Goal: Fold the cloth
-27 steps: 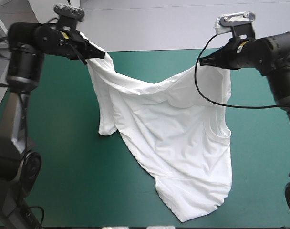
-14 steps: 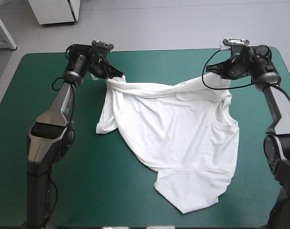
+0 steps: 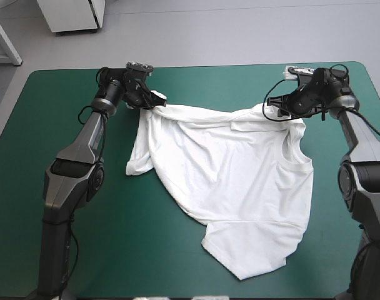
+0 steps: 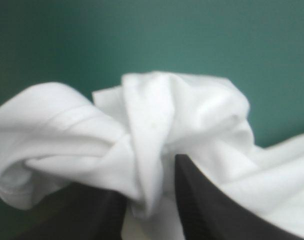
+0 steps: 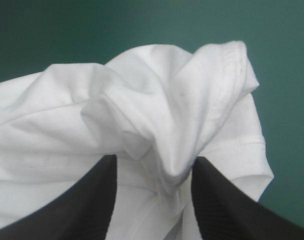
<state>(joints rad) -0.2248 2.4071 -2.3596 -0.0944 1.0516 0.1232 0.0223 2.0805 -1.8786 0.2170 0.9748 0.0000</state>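
Observation:
The white T-shirt lies spread and wrinkled on the teal-green cover, running from the far side of the table toward the near right. My left gripper is low at the shirt's far left corner, opening around a bunched fold of the T-shirt; the cloth fills the gap between its black fingers. My right gripper is opening at the far right corner, where the T-shirt gathers into a pinch between the fingers. One sleeve sticks out at the left.
The teal-green cover stretches left of the shirt and along the near side. The table's far edge runs just beyond both grippers. The shirt's lowest edge lies close to the near edge.
Both arms have come down and reached toward the far edge. The shirt hung between the raised grippers earlier and now lies on the table. Just before now the grippers sank a little lower.

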